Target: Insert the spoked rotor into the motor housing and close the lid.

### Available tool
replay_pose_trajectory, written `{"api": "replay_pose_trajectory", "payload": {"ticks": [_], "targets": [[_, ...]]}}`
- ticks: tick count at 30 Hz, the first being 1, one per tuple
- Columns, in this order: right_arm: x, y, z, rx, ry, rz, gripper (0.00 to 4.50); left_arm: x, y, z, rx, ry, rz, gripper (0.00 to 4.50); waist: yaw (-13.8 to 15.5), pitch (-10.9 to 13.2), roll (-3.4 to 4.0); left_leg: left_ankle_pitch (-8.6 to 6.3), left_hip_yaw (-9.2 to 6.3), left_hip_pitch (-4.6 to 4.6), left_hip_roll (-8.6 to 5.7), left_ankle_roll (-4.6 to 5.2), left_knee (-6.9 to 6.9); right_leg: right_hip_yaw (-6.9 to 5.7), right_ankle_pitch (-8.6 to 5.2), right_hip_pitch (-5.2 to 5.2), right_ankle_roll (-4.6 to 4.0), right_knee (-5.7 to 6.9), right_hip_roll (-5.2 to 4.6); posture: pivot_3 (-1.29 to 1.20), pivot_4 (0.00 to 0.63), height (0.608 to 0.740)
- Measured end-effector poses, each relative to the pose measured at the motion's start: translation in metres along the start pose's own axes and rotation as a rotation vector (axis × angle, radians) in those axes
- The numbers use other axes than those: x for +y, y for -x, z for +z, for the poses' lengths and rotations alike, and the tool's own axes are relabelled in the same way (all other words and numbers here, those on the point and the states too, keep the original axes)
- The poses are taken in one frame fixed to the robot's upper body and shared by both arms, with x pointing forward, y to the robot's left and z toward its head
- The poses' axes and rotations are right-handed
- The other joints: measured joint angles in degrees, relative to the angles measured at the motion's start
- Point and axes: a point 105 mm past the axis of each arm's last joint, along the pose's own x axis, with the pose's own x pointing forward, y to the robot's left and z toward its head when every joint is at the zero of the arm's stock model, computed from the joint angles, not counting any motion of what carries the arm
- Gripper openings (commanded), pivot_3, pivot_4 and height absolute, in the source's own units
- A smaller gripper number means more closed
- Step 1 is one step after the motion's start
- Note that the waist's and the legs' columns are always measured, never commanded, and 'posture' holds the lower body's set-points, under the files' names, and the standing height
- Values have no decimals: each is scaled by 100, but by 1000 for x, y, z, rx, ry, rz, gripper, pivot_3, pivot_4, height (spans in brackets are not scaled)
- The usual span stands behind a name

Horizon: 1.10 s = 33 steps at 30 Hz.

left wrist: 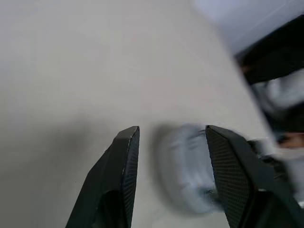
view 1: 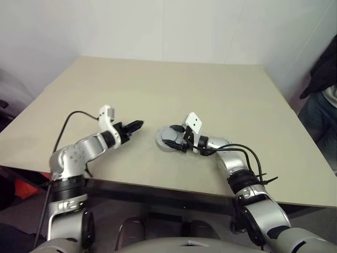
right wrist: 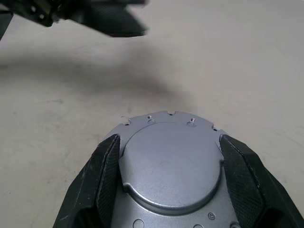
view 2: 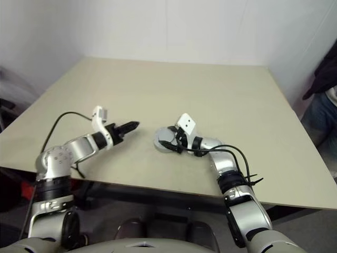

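Note:
The motor housing (view 1: 167, 138) is a short round silver body whose upward face is a plain raised silver plate (right wrist: 171, 166). It lies low over the middle of the table. My right gripper (right wrist: 168, 142) is shut on it, one black finger (right wrist: 102, 166) pressed to each side. To its left, my left gripper (view 1: 138, 125) hovers just above the table, pointing at the housing. Its fingers (left wrist: 126, 156) are open with nothing between them. The housing (left wrist: 185, 171) shows blurred beyond them. The spoked rotor and the lid are out of view.
The beige table (view 1: 184, 89) reaches back to a white wall. Its front edge (view 1: 174, 185) runs close under my arms. A person in dark sleeves and jeans (view 1: 322, 89) stands past the table's right edge. A black cable (view 1: 68, 124) loops over my left arm.

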Motion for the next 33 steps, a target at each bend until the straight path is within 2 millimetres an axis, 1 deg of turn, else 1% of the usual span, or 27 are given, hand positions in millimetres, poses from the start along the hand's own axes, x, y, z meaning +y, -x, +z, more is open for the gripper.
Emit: {"api": "replay_pose_trajectory", "payload": {"ticks": [2, 3, 4, 5, 6, 7, 9, 10, 15, 17, 23, 30, 33], "targets": [[0, 0, 0, 1, 0, 0, 3199, -15, -22, -3, 15, 62, -64, 1677, 3, 0, -1, 0, 2, -2, -2, 0, 0, -2, 0, 0, 1, -3, 0, 0, 0, 740], [1, 0, 1, 1, 2, 3, 3199, -21, -29, -5, 25, 86, -86, 1338, 1, 0, -1, 0, 1, -5, -2, 0, -1, -2, 0, -2, 1, -7, 0, 0, 0, 740], [1, -1, 1, 1, 3, 6, 3199, -27, -38, -9, 43, 113, -111, 1093, 1, -1, -1, 0, 1, -15, -2, 1, -1, -2, 0, -2, 2, -10, 1, 0, 0, 740], [3, -1, 2, 1, 6, 10, 3199, -32, -45, -14, 65, 136, -129, 713, -4, -1, -1, 0, 0, -22, -2, 1, -2, -2, 0, -3, 2, -11, 0, 0, 0, 740], [3, -2, 2, 1, 8, 14, 3199, -33, -53, -19, 95, 158, -133, 365, -6, -1, -1, 0, 0, -23, -2, 3, -5, -2, -1, -4, 2, -14, 1, 0, 0, 740], [4, -2, 3, 1, 9, 17, 3199, -31, -58, -25, 125, 172, -120, 17, -12, -1, -1, -1, 1, -24, -2, 3, -10, -1, -1, -7, 3, -16, 1, 0, 0, 740], [6, -2, 4, -2, 14, 20, 3199, -19, -63, -41, 183, 209, -71, 17, -14, -1, -1, 0, 0, -38, -1, 3, -21, -2, 0, -27, 3, -18, 2, 0, 0, 740], [6, -1, 4, -3, 13, 18, 3199, -15, -63, -44, 192, 228, -66, 17, -6, -2, -2, 0, 0, -53, 1, 3, -22, -4, 0, -43, 2, -17, 2, 0, 0, 740], [5, 3, 4, 3, 15, 4, 3199, -7, -58, -45, 218, 225, -41, 17, 12, -6, -2, -1, 3, -59, -3, 5, -21, -5, 1, -45, 1, -17, -1, 0, 0, 740], [4, 4, 3, 5, 13, -1, 3199, -4, -53, -53, 254, 238, -32, 17, 13, -8, 1, -1, 2, -56, -4, 5, -21, -5, 0, -42, 1, -17, -3, 0, 0, 740], [3, 5, 3, 8, 12, -8, 3199, -10, -44, -63, 301, 280, -75, 17, 32, -9, 1, 0, 2, -52, -2, 5, -21, -5, 0, -36, 2, -19, -3, 0, 0, 740], [3, 4, 3, 14, 7, -5, 3199, -5, -43, -63, 291, 318, -42, 17, 17, -10, 2, 0, 1, -51, -2, 5, -22, -5, -1, -35, 3, -25, -3, 0, 0, 740], [2, 4, 2, 23, -3, -10, 3199, -4, -44, -64, 281, 340, -28, 17, 16, -11, 4, -1, 0, -36, -1, 5, -22, -10, -1, -13, 4, -43, -3, 0, 0, 740]]}}
